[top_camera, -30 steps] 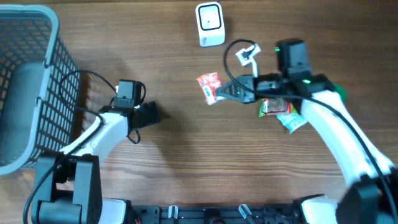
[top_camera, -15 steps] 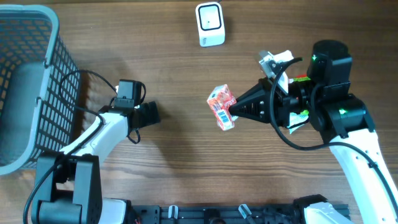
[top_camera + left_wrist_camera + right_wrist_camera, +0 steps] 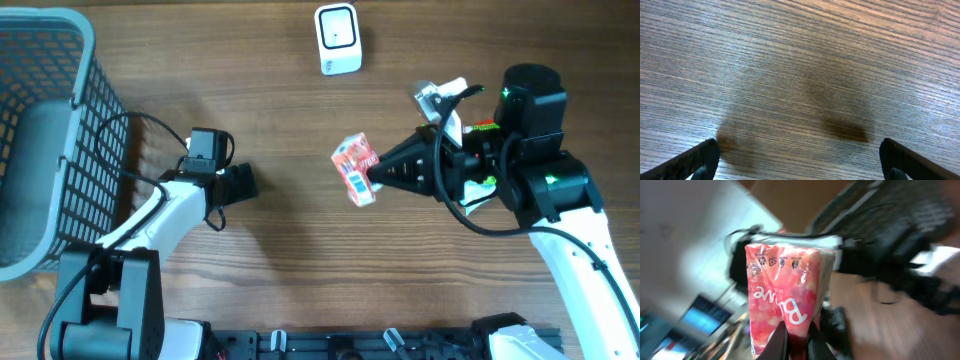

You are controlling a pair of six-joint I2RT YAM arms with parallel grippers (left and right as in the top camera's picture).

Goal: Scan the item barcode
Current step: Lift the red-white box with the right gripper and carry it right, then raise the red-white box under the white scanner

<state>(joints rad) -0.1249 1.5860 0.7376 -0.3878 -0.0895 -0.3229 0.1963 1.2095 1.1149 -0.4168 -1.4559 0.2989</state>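
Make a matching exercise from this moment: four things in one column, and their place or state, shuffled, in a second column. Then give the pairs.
1. red packet
2. white scanner
3. grey basket
4. left gripper

A. far edge of the table, standing by itself
B. pinched in the right gripper
C. open over bare wood
D. table's left end

Pairs: 1-B, 2-A, 3-D, 4-C
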